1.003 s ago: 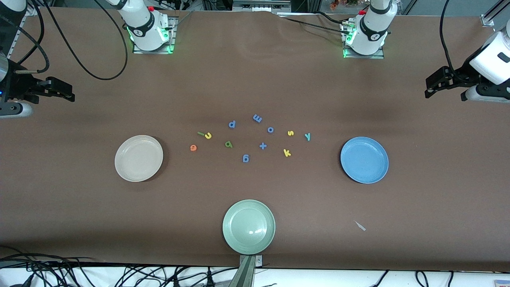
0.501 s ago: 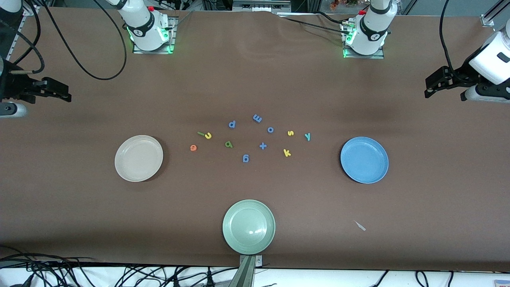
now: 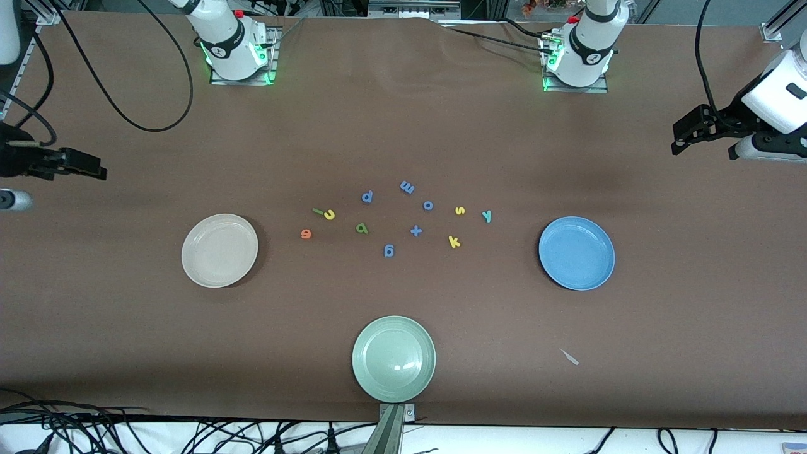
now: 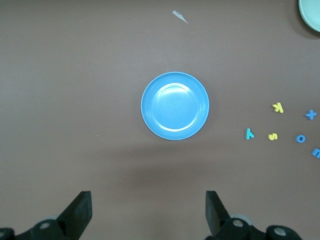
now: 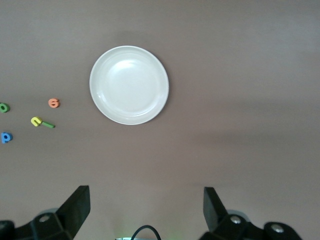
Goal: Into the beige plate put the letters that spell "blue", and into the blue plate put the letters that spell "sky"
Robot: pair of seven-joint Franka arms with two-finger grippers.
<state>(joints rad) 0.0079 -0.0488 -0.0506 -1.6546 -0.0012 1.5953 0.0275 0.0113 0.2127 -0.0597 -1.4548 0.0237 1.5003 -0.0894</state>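
The beige plate (image 3: 219, 250) lies toward the right arm's end and the blue plate (image 3: 576, 253) toward the left arm's end. Between them lie the orange e (image 3: 306, 234), yellow u (image 3: 329, 215), green l (image 3: 318, 211) and green b (image 3: 361, 228). Closer to the blue plate are the yellow s (image 3: 459, 210), yellow k (image 3: 454, 241) and teal y (image 3: 487, 216). My left gripper (image 4: 147, 200) hangs open and empty, high over the table's end beside the blue plate (image 4: 175, 105). My right gripper (image 5: 145, 195) hangs open and empty over its own end, beside the beige plate (image 5: 129, 85).
A pale green plate (image 3: 393, 359) sits by the table edge nearest the front camera. Several periwinkle letters and a plus sign (image 3: 415, 231) lie among the task letters. A small grey scrap (image 3: 570, 357) lies nearer the camera than the blue plate.
The right gripper has sunk a little and drifted toward the front camera's side of the table. The left arm, the letters and the plates have not moved.
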